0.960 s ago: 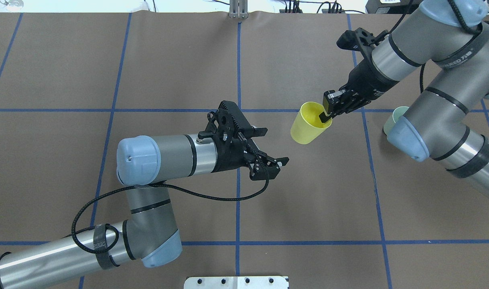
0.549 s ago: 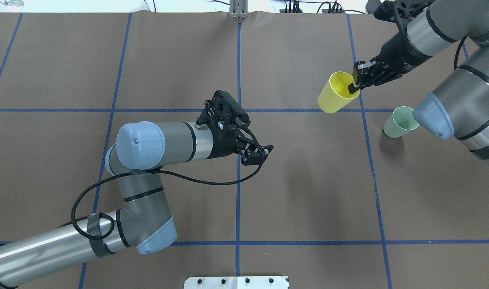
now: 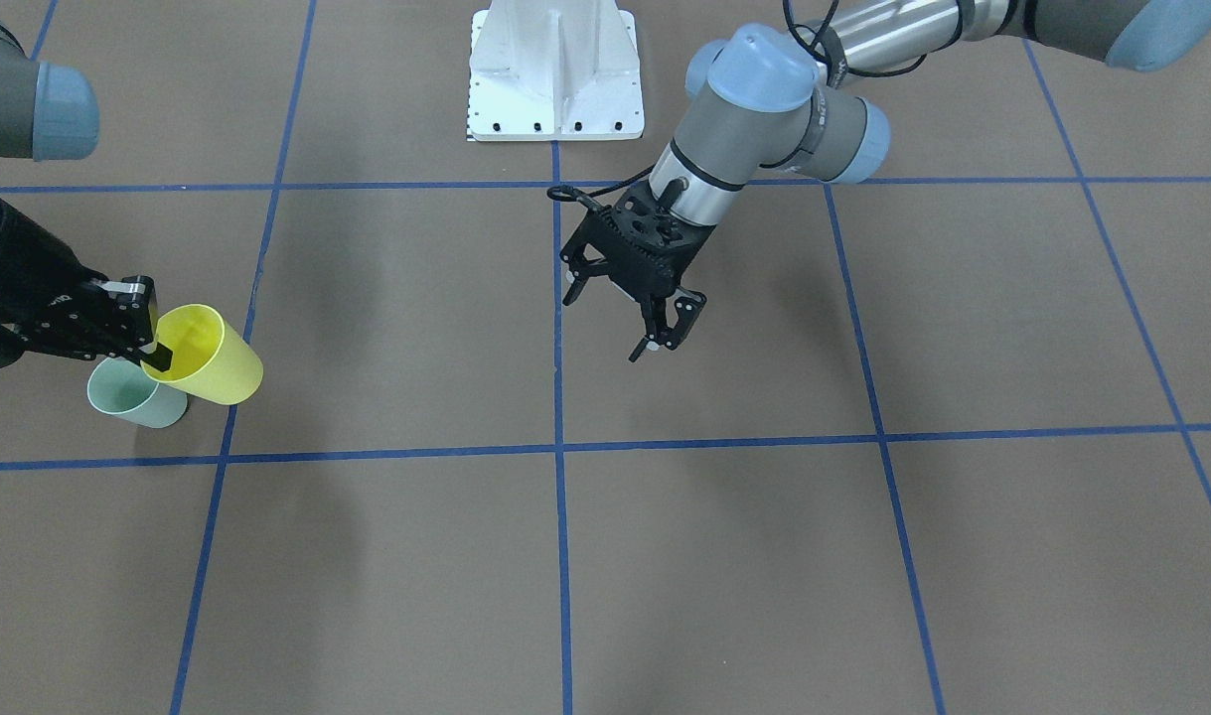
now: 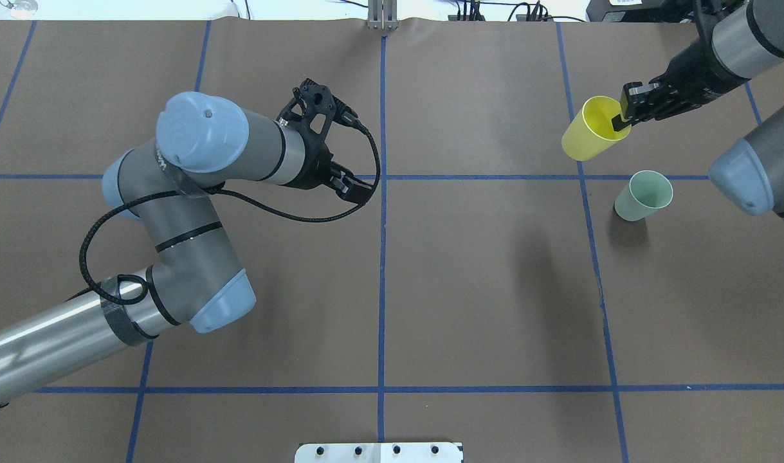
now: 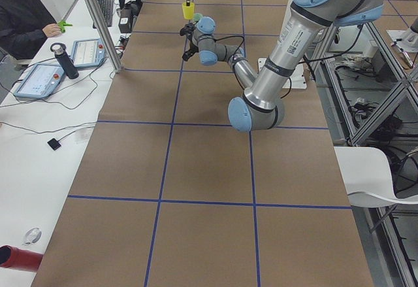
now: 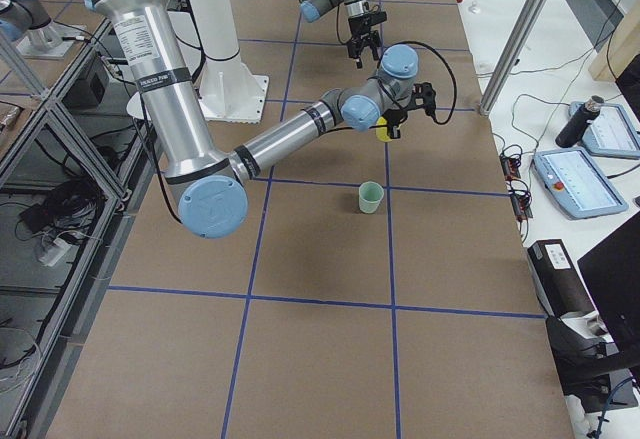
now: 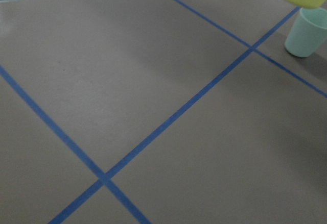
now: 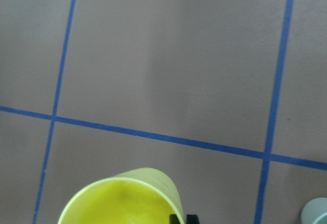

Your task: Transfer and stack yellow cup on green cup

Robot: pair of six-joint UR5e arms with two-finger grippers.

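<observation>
My right gripper (image 4: 622, 119) is shut on the rim of the yellow cup (image 4: 588, 136), one finger inside and one outside. The cup hangs tilted above the table, just beyond the green cup (image 4: 644, 196), which stands upright on the brown mat. From the front, the yellow cup (image 3: 208, 357) overlaps the green cup (image 3: 133, 395), with the right gripper (image 3: 153, 343) on its rim. The right wrist view has the yellow cup's mouth (image 8: 122, 198) at the bottom. My left gripper (image 3: 620, 316) hangs open and holds nothing near the table's middle, far from both cups.
Blue tape lines divide the brown mat (image 4: 482, 289) into squares. The white robot base plate (image 3: 555, 74) sits at the near edge. A person (image 5: 23, 19) sits at a side desk with tablets and a bottle (image 5: 64, 60).
The right gripper has carried the yellow cup right and toward the table's far side, uncovering the green cup. The left arm has moved to the left and toward the far side, sinking a little.
</observation>
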